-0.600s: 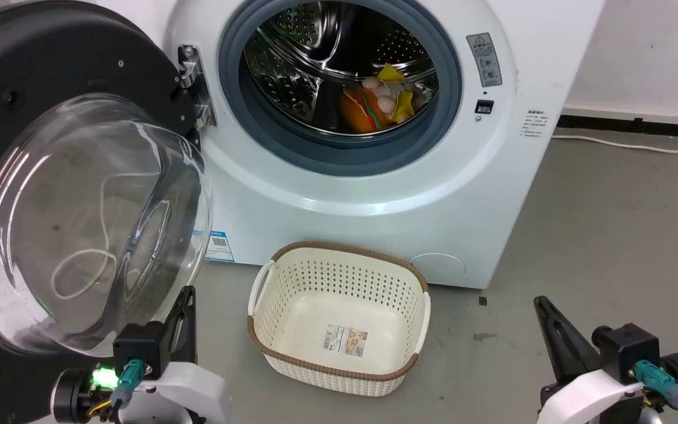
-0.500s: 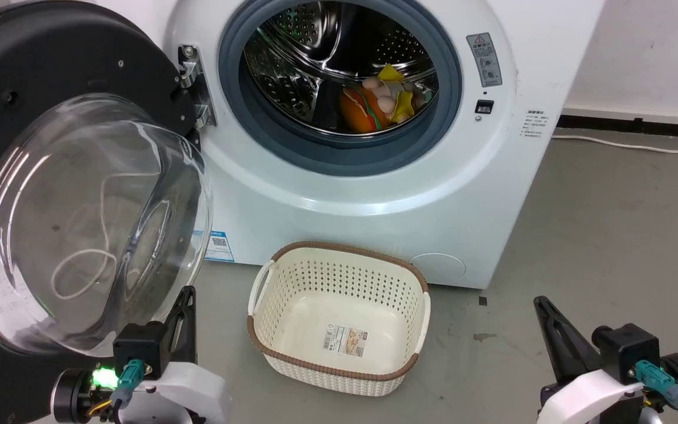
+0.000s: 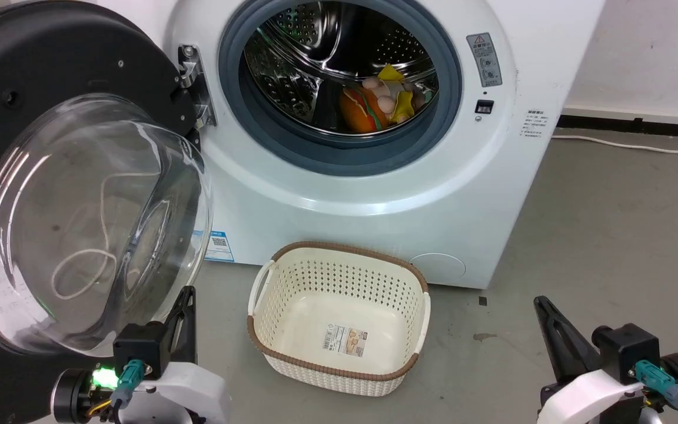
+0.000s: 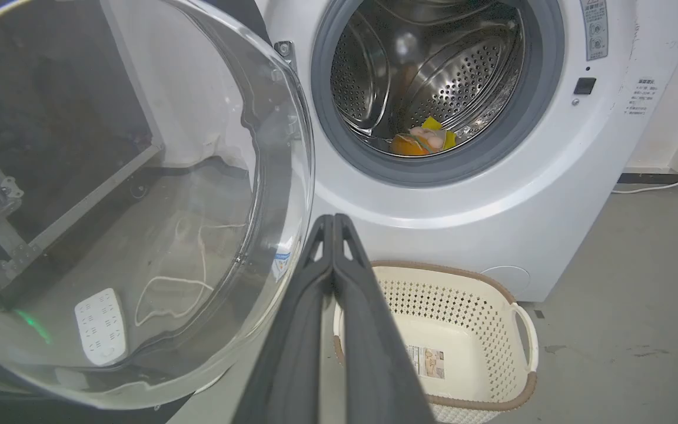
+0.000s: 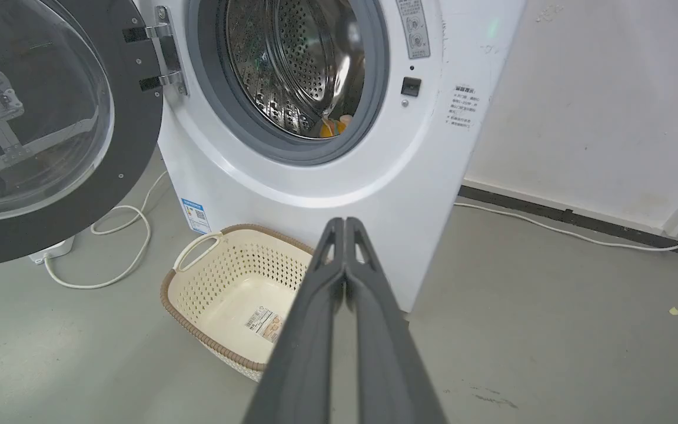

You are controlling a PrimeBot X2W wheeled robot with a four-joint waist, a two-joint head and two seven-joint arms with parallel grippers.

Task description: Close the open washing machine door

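Note:
The washing machine door stands swung wide open at the left, black-rimmed, its clear glass bowl bulging toward me; a metal hinge joins it to the white machine. The door also shows in the right wrist view, and its glass bowl in the left wrist view. My left gripper sits low, just below the bowl's lower edge, fingers pressed together with nothing held. Over the floor at the lower right my right gripper is shut and empty.
The steel drum behind its grey rubber ring holds plush toys. An empty cream basket with a brown rim sits on the grey floor before the machine, between my grippers. A white cable lies on the floor under the door.

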